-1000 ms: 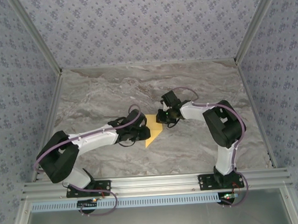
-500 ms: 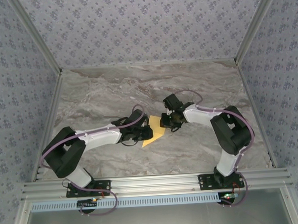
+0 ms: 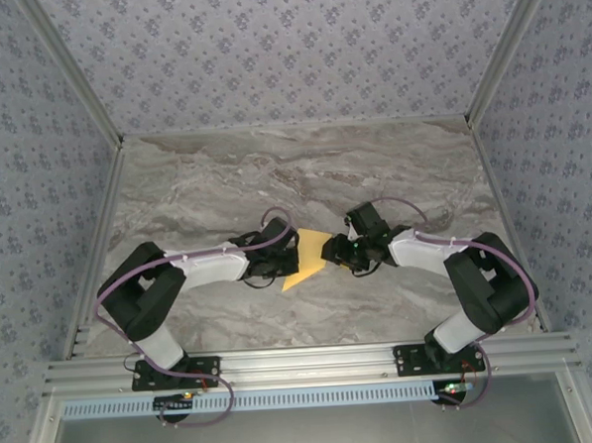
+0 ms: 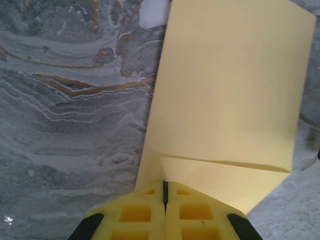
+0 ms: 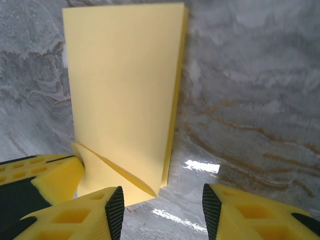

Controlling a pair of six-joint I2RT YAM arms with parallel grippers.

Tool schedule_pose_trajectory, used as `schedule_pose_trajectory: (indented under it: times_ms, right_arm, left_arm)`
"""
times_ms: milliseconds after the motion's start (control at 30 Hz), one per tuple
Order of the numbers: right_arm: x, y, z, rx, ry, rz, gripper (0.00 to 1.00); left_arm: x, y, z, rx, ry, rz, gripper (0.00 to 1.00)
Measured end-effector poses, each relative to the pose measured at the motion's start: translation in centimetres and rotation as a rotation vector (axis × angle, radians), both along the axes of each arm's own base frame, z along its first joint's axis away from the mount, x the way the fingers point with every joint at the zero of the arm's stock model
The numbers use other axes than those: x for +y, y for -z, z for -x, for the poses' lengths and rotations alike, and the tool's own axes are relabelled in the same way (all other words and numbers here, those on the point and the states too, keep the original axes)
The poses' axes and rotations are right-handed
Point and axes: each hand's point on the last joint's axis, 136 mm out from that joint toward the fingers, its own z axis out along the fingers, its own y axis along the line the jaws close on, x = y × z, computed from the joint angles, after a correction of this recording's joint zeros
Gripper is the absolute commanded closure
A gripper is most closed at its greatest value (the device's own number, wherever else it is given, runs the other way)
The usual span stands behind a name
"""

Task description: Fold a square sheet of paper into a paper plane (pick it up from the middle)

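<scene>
Nothing legible — no text, labels, brands or numbers on any surface.

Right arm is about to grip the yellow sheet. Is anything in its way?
Nothing visible is. The right gripper is open at the near end of the yellow sheet, with nothing lying between them on the marble table. The left gripper is shut on that same end, close beside the right one's finger, so approach with care.
</scene>
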Motion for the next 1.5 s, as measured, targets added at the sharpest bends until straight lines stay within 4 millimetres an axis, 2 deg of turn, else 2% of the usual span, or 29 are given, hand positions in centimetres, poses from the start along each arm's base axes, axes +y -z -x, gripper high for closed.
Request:
schedule_pose_trajectory:
  times_ms: [467,633,1033,1500]
  right_arm:
    - [1.6,-0.6,-0.3,0.016,0.074,-0.111,0.55]
    - [1.7,0.2,0.0,0.053,0.094,-0.106,0.55]
    - [2.6,0.8,0.4,0.077,0.091,-0.114,0.66]
    - [3.3,0.0,-0.3,0.051,0.096,-0.160,0.70]
  left_arm:
    - [0.1,0.4,-0.3,0.015,-0.042,0.000,0.97]
    - [0.2,0.4,-0.4,0.022,-0.059,0.008,0.97]
    - [0.2,0.4,-0.4,0.029,-0.073,0.014,0.98]
    - [0.1,0.4,-0.4,0.038,-0.071,0.023,0.97]
